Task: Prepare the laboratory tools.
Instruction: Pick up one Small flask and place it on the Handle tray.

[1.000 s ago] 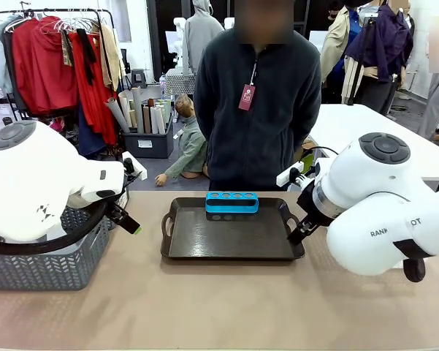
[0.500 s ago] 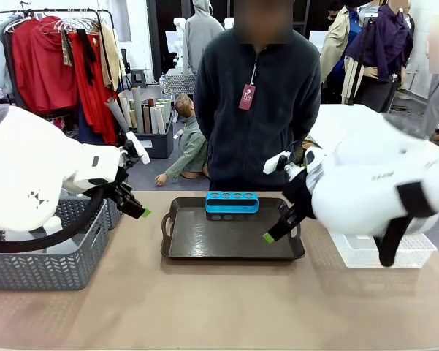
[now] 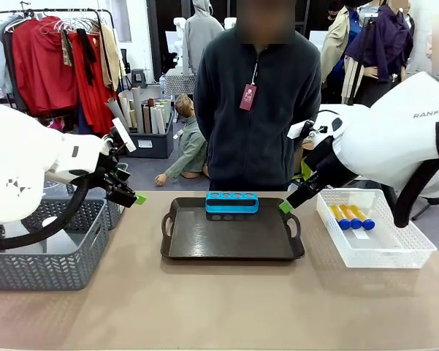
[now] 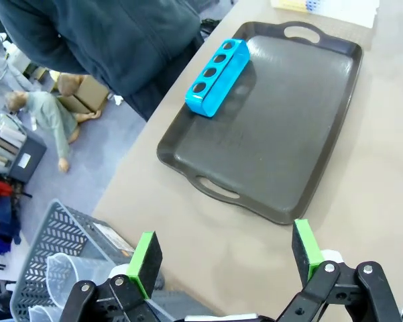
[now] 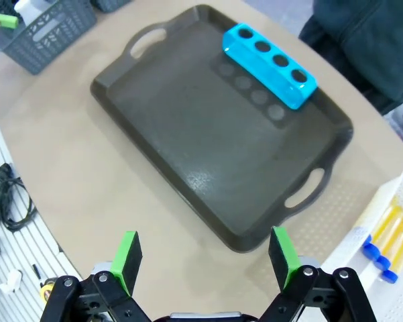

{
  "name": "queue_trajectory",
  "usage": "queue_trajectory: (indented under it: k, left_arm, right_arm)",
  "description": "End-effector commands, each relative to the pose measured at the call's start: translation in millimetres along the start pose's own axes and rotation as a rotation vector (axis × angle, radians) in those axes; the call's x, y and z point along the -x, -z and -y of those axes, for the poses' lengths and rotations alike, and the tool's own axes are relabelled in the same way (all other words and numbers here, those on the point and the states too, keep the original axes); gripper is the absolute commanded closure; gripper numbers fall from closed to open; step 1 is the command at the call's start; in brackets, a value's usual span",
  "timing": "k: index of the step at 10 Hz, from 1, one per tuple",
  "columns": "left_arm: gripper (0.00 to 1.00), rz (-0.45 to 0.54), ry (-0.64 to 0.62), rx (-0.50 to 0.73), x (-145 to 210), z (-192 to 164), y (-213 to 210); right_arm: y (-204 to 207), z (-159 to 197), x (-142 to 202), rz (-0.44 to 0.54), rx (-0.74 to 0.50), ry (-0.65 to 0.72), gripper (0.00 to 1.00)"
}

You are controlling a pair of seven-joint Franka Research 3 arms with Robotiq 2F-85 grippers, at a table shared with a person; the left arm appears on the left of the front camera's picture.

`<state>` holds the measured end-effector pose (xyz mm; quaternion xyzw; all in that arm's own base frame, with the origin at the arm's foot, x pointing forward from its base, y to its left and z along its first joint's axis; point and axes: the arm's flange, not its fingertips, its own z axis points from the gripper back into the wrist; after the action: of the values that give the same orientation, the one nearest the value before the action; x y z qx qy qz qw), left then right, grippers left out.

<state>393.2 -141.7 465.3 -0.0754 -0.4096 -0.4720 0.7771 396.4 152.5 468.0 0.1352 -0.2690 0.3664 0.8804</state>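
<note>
Left end effector: open, empty.
Right end effector: open, empty.
Blue-capped tubes: likely next; grip one, seat upright in blue rack.

Front across table; wrists above shared tray

The blue rack is glossy plastic, the black tray smooth with dull sheen (tabletop matt).
</note>
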Motion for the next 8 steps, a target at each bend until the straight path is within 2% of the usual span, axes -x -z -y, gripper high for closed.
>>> queue_trajectory:
  k: [1,8]
  left_arm:
    - [0.00,-0.013,-0.014,-0.005,-3.1,5.8,3.0]
    - [0.00,-0.013,-0.014,-0.005,-3.1,5.8,3.0]
  right_arm:
    - [1.8,-4.7,0.6,-0.009,-0.018,0.001,0.00]
    - [1.8,-4.7,0.6,-0.009,-0.018,0.001,0.00]
